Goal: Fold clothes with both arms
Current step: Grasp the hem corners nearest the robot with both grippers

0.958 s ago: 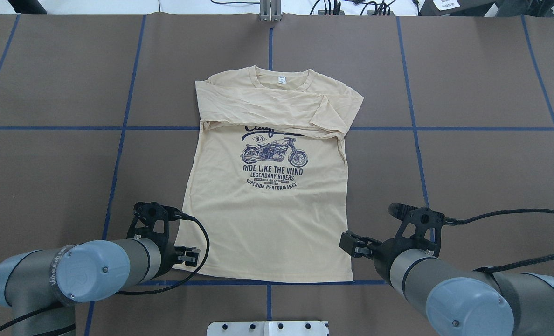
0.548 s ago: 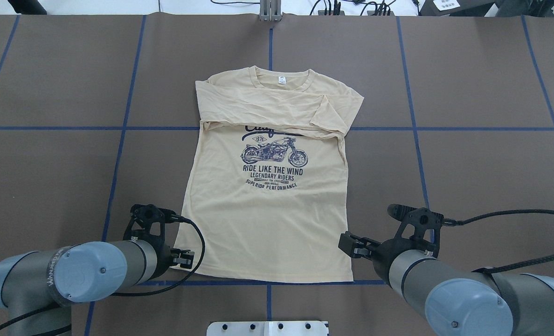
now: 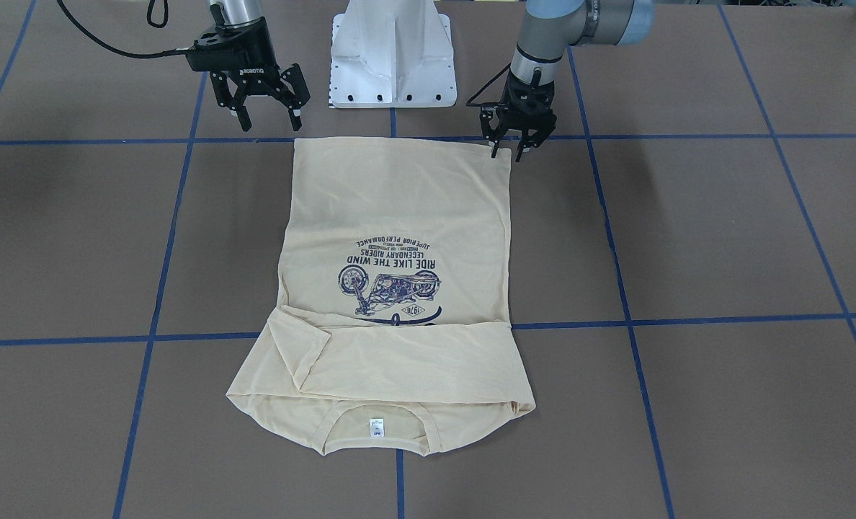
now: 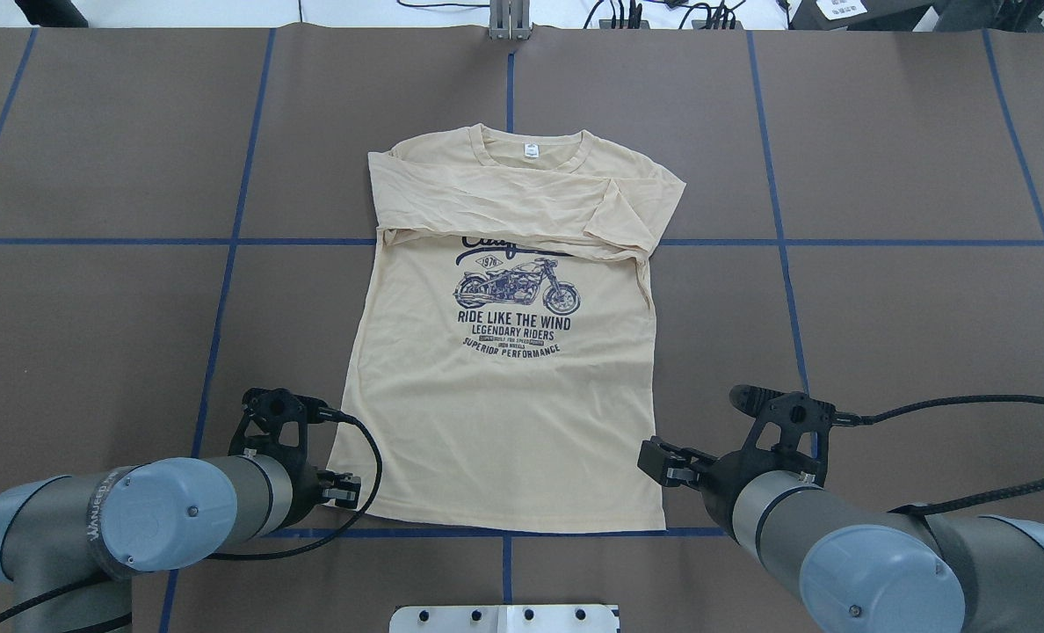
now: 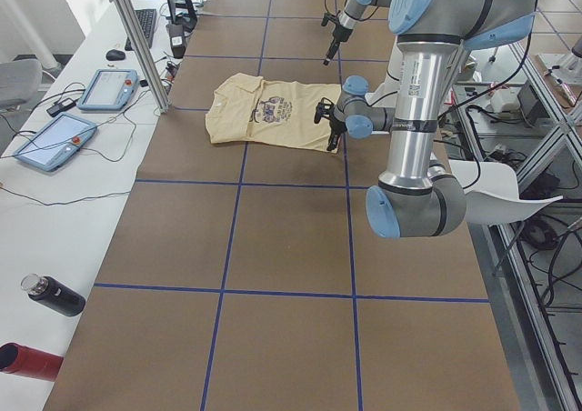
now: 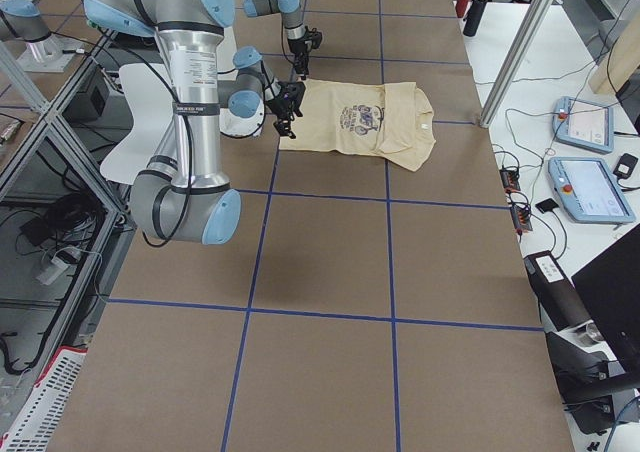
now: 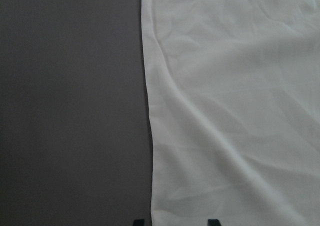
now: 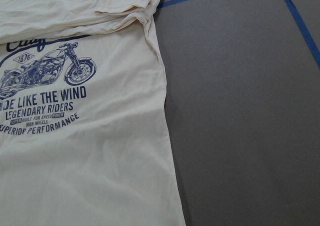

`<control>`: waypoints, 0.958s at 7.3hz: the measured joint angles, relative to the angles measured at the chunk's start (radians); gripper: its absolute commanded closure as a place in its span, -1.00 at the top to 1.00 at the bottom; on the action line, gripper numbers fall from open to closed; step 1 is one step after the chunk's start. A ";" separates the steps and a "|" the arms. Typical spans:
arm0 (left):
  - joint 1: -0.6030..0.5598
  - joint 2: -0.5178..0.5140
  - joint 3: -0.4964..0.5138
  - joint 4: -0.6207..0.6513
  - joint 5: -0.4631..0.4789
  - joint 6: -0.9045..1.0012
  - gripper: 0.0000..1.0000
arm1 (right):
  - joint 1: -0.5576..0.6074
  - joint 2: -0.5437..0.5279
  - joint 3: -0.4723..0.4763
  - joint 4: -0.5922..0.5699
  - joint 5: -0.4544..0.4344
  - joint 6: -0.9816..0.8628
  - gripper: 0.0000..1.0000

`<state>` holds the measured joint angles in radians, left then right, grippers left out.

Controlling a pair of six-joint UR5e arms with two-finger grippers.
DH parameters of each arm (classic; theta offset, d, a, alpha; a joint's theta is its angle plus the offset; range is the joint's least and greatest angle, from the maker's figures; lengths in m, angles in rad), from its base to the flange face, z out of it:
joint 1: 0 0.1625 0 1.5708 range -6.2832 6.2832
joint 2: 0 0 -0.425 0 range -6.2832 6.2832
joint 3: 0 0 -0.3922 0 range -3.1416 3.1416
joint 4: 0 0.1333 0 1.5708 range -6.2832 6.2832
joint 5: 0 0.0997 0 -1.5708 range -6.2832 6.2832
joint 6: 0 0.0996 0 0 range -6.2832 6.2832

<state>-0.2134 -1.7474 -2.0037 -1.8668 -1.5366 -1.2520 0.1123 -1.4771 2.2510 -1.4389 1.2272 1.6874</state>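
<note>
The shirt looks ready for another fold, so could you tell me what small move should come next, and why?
Probably lower the right gripper to its hem corner of the shirt. It hangs open, apparently above and beside that corner, while the half-open left gripper straddles the shirt's edge at the opposite corner. Both likely need a grip before lifting.

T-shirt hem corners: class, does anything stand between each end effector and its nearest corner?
Nothing visible does. The half-open left end effector hovers at one T-shirt corner, the open right end effector beside the other.
</note>
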 measured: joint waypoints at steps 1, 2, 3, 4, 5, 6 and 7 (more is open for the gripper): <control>0.002 -0.001 0.007 0.000 0.000 -0.001 -0.02 | 0.000 0.000 -0.001 0.000 0.000 0.000 1.00; 0.004 -0.001 0.011 0.000 0.000 -0.001 -0.06 | -0.001 -0.001 -0.002 0.000 0.000 0.001 1.00; 0.008 -0.001 0.014 0.000 0.000 -0.002 -0.09 | -0.002 -0.001 -0.002 0.000 0.000 0.001 1.00; 0.014 -0.001 0.017 0.000 0.000 -0.003 -0.15 | -0.004 -0.001 -0.002 0.000 0.000 0.001 1.00; 0.019 -0.001 0.020 0.000 0.000 -0.004 -0.18 | -0.008 -0.002 -0.002 0.000 -0.005 0.002 1.00; 0.022 -0.001 0.021 0.000 0.000 -0.004 -0.49 | -0.012 -0.003 -0.002 0.000 -0.011 0.002 1.00; 0.025 -0.002 0.021 0.000 -0.001 -0.005 -0.99 | -0.015 -0.003 -0.002 0.000 -0.014 0.001 1.00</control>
<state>-0.1887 -1.7492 -1.9830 -1.8669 -1.5374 -1.2566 0.0977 -1.4800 2.2488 -1.4388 1.2135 1.6886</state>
